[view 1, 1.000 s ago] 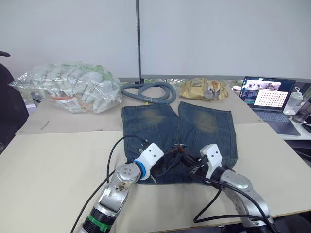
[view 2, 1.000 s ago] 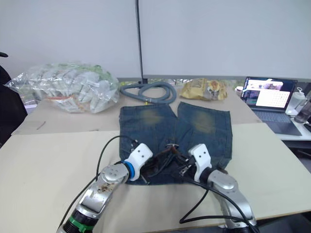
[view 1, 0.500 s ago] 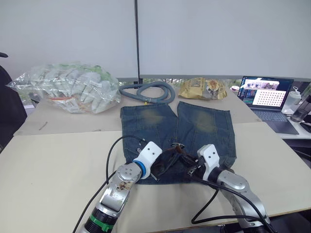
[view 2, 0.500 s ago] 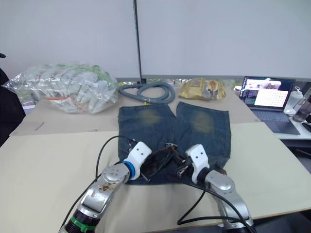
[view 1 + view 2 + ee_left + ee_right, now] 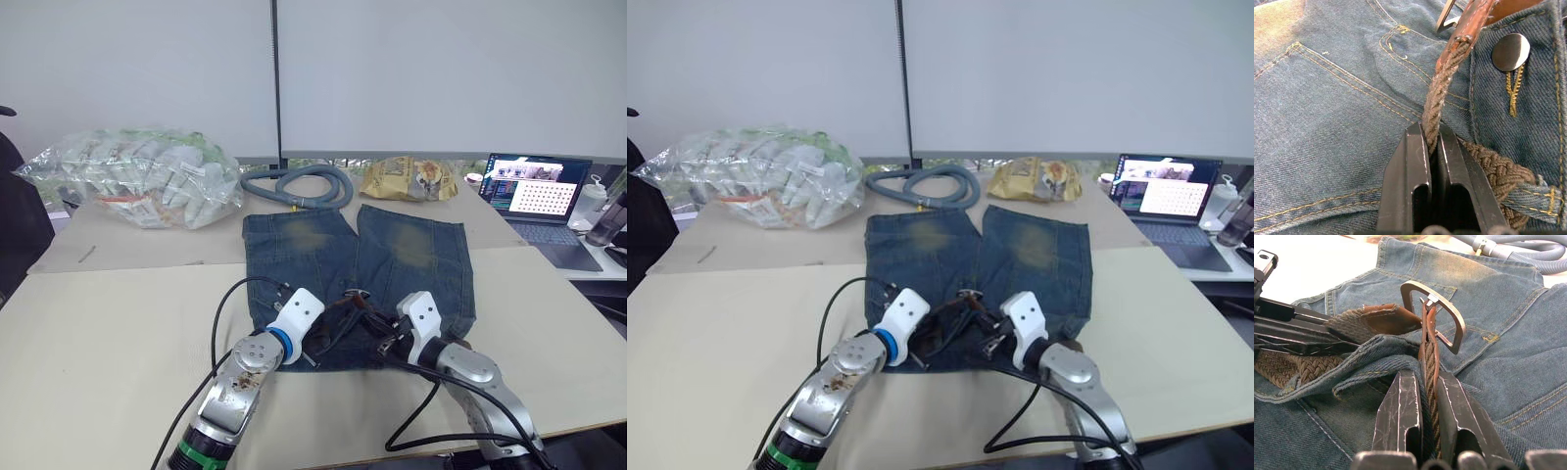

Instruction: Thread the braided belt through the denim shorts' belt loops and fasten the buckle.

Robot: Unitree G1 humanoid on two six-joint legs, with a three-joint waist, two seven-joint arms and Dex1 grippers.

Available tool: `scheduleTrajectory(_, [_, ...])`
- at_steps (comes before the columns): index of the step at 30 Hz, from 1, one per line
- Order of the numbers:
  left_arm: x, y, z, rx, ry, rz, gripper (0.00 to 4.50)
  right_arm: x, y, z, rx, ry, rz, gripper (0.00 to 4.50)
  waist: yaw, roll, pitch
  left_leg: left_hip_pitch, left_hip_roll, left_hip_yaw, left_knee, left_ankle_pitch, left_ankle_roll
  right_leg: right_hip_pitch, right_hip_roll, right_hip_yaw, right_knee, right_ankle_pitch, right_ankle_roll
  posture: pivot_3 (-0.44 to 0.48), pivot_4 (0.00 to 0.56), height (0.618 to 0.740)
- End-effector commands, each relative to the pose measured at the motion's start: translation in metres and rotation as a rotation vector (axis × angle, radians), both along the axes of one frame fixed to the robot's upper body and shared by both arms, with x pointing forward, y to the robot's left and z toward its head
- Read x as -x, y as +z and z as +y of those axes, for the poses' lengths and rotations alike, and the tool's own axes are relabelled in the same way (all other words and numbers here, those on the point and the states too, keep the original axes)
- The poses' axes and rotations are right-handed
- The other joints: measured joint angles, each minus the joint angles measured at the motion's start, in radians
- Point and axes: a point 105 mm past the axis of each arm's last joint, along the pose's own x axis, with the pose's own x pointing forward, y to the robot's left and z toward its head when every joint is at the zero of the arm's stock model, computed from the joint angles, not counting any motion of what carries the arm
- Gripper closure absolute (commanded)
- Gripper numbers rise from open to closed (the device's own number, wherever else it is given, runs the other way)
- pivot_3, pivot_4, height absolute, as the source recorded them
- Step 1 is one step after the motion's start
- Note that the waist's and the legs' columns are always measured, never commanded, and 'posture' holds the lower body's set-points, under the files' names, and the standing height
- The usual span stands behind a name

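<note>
From the head camera, you are seeing the denim shorts (image 5: pixel 358 269) lying flat on the table (image 5: pixel 98 323), both grippers meeting at the waistband. In the left wrist view, your left gripper (image 5: pixel 1431 142) is pinching the braided belt (image 5: pixel 1442 85). In the right wrist view, your right gripper (image 5: pixel 1427 391) is clamping the strap below the buckle (image 5: pixel 1442 313).

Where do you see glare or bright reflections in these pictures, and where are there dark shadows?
Left wrist view: the metal button on the denim shorts reflects light unevenly, one part pale and one dark. Right wrist view: the buckle of the braided belt shines along its frame. Left eye view: the laptop screen glows, the plastic bag glints, and table shadows are soft.
</note>
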Motion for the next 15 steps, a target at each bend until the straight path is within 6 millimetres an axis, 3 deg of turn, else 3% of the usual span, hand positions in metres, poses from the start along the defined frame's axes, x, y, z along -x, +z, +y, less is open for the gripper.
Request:
scheduleTrajectory(1, [-0.002,0.0,-0.001,0.003,0.013,0.001,4.5,0.003,0.018,0.013,-0.017,0.052,-0.087,4.47,0.0,0.0,0.0,0.0,0.0,0.0,0.0,0.0,0.0,0.0,0.0,0.0,0.0,0.0,0.0,0.0,0.15,0.74])
scheduleTrajectory(8, [-0.009,0.008,0.009,0.003,0.063,-0.046,4.5,0.003,0.013,0.008,-0.008,0.033,-0.079,4.47,0.0,0.0,0.0,0.0,0.0,0.0,0.0,0.0,0.0,0.0,0.0,0.0,0.001,0.0,0.0,0.0,0.15,0.74])
scheduleTrajectory(15, [-0.002,0.004,-0.007,-0.02,-0.043,-0.039,4.5,0.007,0.014,0.019,0.058,0.084,-0.122,4.47,0.0,0.0,0.0,0.0,0.0,0.0,0.0,0.0,0.0,0.0,0.0,0.0,0.001,0.0,0.0,0.0,0.15,0.74])
